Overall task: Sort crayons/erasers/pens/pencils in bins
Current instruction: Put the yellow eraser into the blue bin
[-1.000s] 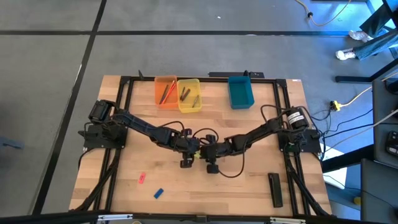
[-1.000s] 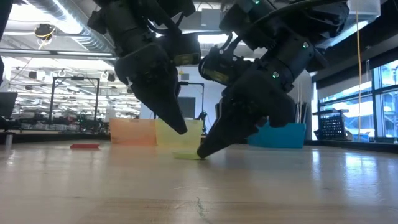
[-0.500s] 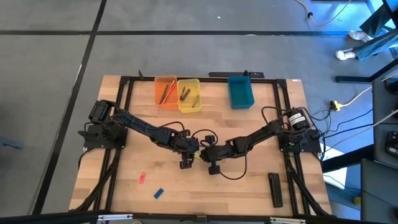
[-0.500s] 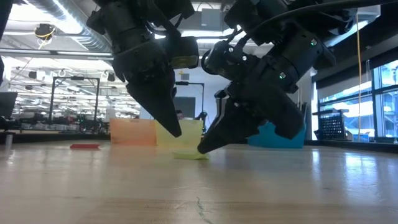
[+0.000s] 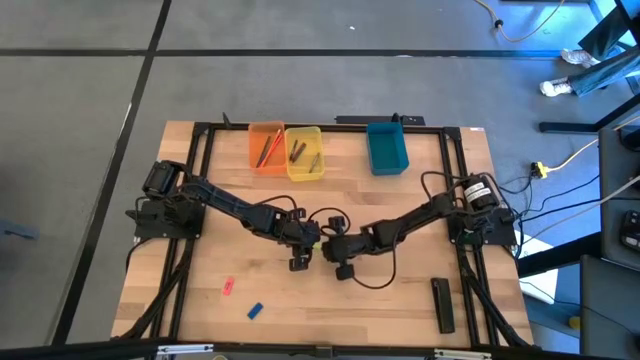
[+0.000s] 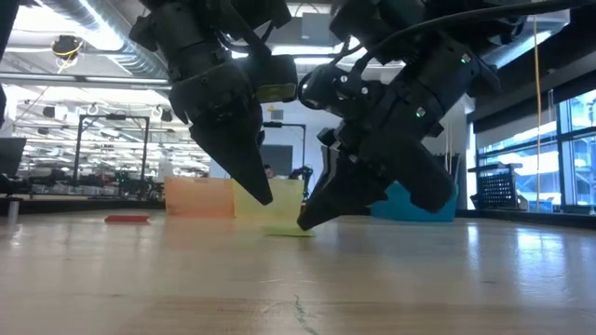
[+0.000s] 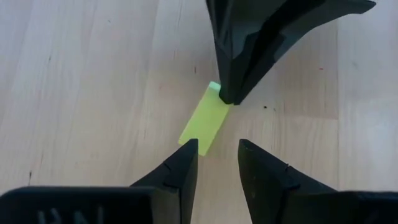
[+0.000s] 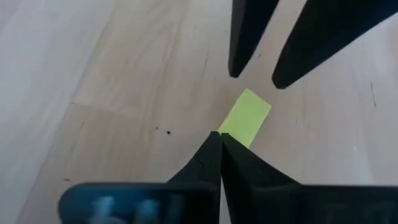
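Note:
A yellow-green eraser [image 7: 205,121] lies flat on the table's middle [image 5: 318,247]. My right gripper [image 8: 217,138] is shut, with its tip down at one end of the eraser. My left gripper [image 7: 214,163] is open and empty. It hangs a little above the table [image 6: 262,196] over the eraser's other end, touching nothing. The orange bin [image 5: 266,147], yellow bin [image 5: 304,152] and teal bin [image 5: 386,147] stand along the far edge. A red eraser [image 5: 227,287] and a blue eraser [image 5: 254,311] lie near the front left. My right gripper touches the yellow-green eraser's end [image 7: 214,92] with its shut fingertips [image 7: 227,94]. The fingers slant down from the table's right side. The eraser lies flat on the wood [image 6: 289,232].
A long black bar [image 5: 442,303] lies at the front right. The orange bin holds crayons and the yellow bin holds pencils. The arms' black frames run along both sides of the table. Bare wood shows toward the near edge.
My right gripper's body has shifted a little toward the table's right and tipped, while its shut tip has stayed at the eraser's end. The eraser stays flat on the table.

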Controlling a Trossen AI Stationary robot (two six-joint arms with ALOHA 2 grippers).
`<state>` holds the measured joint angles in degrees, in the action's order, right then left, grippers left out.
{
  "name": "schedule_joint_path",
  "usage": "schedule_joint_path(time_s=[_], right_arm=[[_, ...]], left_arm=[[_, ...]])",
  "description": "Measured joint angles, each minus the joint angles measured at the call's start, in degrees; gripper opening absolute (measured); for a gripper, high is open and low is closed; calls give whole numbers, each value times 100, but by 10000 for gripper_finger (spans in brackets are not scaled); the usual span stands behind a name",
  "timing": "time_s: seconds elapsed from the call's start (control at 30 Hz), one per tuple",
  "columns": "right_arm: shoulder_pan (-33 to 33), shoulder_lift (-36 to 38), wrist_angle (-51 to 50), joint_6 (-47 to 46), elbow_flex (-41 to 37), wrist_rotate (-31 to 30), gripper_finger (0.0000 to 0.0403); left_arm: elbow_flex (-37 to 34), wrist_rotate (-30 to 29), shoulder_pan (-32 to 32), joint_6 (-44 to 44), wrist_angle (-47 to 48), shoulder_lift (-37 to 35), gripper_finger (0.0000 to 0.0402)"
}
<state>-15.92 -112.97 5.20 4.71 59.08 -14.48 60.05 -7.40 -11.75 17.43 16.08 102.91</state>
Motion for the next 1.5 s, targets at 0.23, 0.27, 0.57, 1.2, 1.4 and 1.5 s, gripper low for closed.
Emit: schedule_joint_path(time_s=[0.23, 0.27, 0.57, 1.2, 1.4, 1.5], right_arm=[[-4, 4, -744, 495, 270, 138, 42], [-4, 4, -783, 610, 283, 154, 49], [37, 11, -796, 1189, 310, 231, 122], [553, -219, -612, 175, 337, 969, 91], [553, -221, -611, 153, 335, 984, 55], [553, -219, -615, 160, 330, 984, 43]], left_arm=[[0, 0, 0, 0, 2, 0, 106], [0, -2, 0, 0, 2, 0, 106], [0, -4, 0, 1, 0, 0, 106], [0, -111, 0, 210, 55, -9, 106], [0, -79, -11, 200, 171, -9, 106], [0, -79, -11, 306, 213, -9, 106]])
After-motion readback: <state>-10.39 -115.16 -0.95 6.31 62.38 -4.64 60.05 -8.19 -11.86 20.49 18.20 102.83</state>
